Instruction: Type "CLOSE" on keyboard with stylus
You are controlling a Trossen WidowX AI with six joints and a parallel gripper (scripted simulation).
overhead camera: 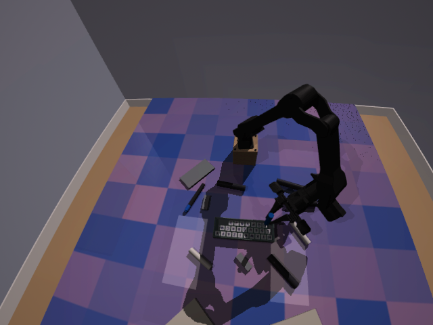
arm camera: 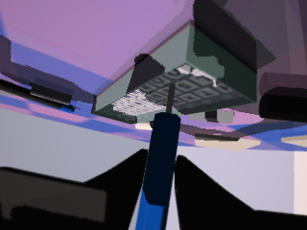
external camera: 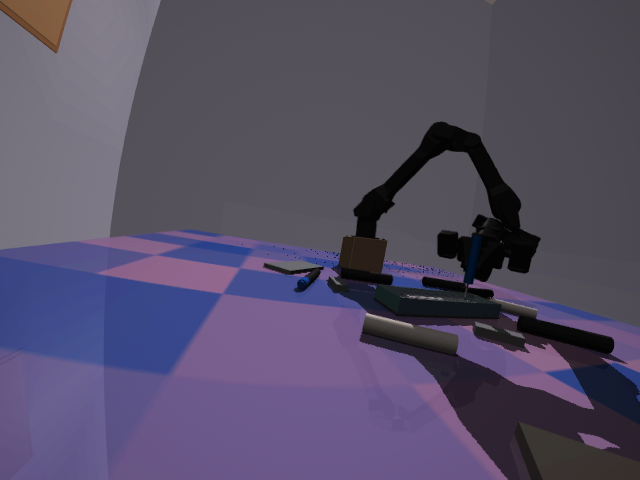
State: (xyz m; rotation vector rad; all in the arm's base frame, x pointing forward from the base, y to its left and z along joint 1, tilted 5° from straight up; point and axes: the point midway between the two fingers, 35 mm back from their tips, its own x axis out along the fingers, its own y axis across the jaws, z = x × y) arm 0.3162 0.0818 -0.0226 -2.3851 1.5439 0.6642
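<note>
Grey walls (overhead camera: 210, 42) — purple-blue checkered floor (overhead camera: 139, 202)
</note>
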